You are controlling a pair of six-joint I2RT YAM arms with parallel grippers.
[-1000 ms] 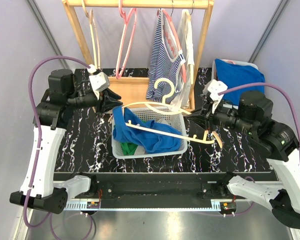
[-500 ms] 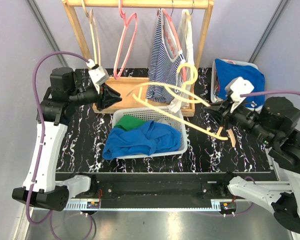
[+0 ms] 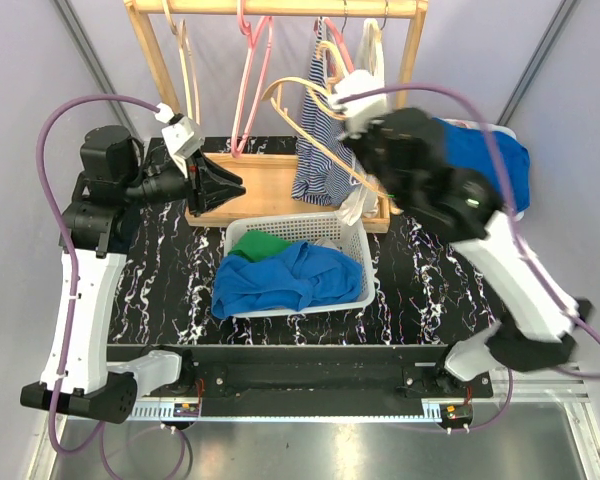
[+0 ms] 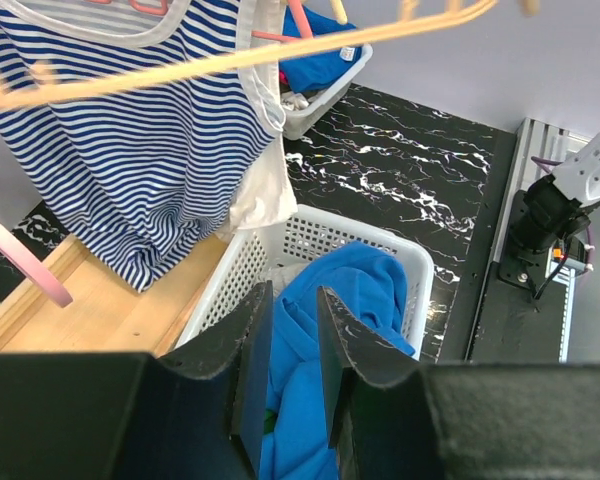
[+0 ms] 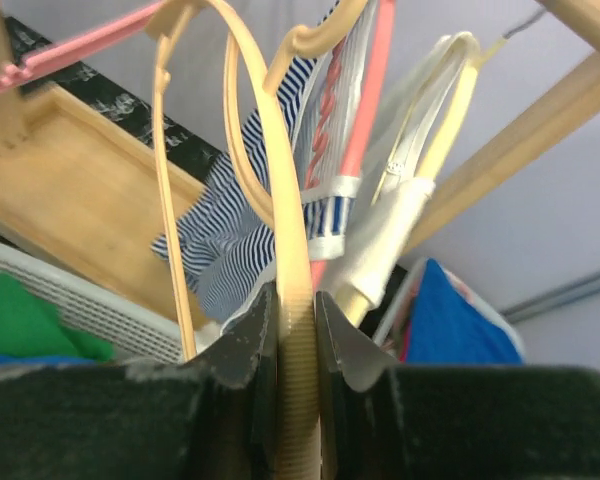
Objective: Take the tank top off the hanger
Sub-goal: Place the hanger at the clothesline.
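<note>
The tank top (image 3: 280, 280) is blue, the basket (image 3: 325, 228) white, the hanger (image 5: 286, 230) cream, the hung top (image 4: 130, 150) navy-and-white striped, the counter (image 3: 420, 290) black veined white.

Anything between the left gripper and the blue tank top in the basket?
Nothing visible: the left gripper looks straight onto the blue tank top in the white basket. The cream hanger crosses higher up.

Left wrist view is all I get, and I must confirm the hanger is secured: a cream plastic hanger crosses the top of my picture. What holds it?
Observer: The right tool is shut on that cream plastic hanger, pinching its bar.
Operator: Where is it against the rack?
Observer: Raised near the wooden rail, before the blue-and-white striped tank top.
Operator: Is the blue garment fully in the basket?
Observer: No, the blue garment drapes over the white mesh basket's left rim.
</note>
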